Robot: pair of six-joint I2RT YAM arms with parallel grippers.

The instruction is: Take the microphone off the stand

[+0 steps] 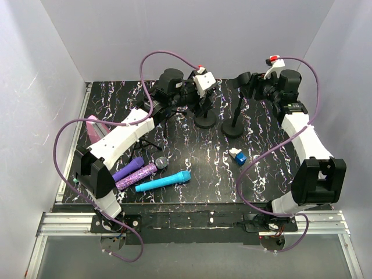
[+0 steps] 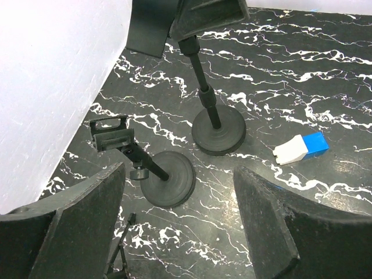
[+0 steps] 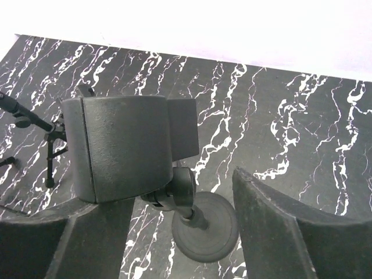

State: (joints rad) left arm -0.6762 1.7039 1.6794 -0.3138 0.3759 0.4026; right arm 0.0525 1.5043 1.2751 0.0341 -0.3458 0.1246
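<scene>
Closest to the arm bases, left of the white-and-blue block point(image 1: 237, 156) and a little nearer than it, three microphones lie flat on the black marbled mat point(image 1: 197, 157). A cyan microphone point(image 1: 164, 181) is nearest, then a glittery purple microphone point(image 1: 142, 171) with a grey head, then a plain purple microphone point(image 1: 128, 170), the two purple ones side by side. Further left of the block, something pink point(image 1: 93, 129) shows from behind the left arm, and a small black tripod point(image 1: 152, 143) stands between it and the block. Just beyond the block sits the round base of the right stand point(image 1: 233, 129). The left stand point(image 1: 206, 121) is beside it, beyond the block and to its left, with the two bases apart. From the left wrist I can see the left stand's clip point(image 2: 110, 135) tilted on its leaning pole. The left gripper point(image 2: 179, 173) hangs over that stand with its fingers spread wide, holding nothing. Beyond the block and higher up, the right gripper point(image 3: 168, 192) is at the right stand's boxy clip head point(image 3: 125, 148), spread wide with a finger on each side of the head. One finger point(image 3: 290, 232) is plainly clear of it; whether the other touches it I cannot tell.
</scene>
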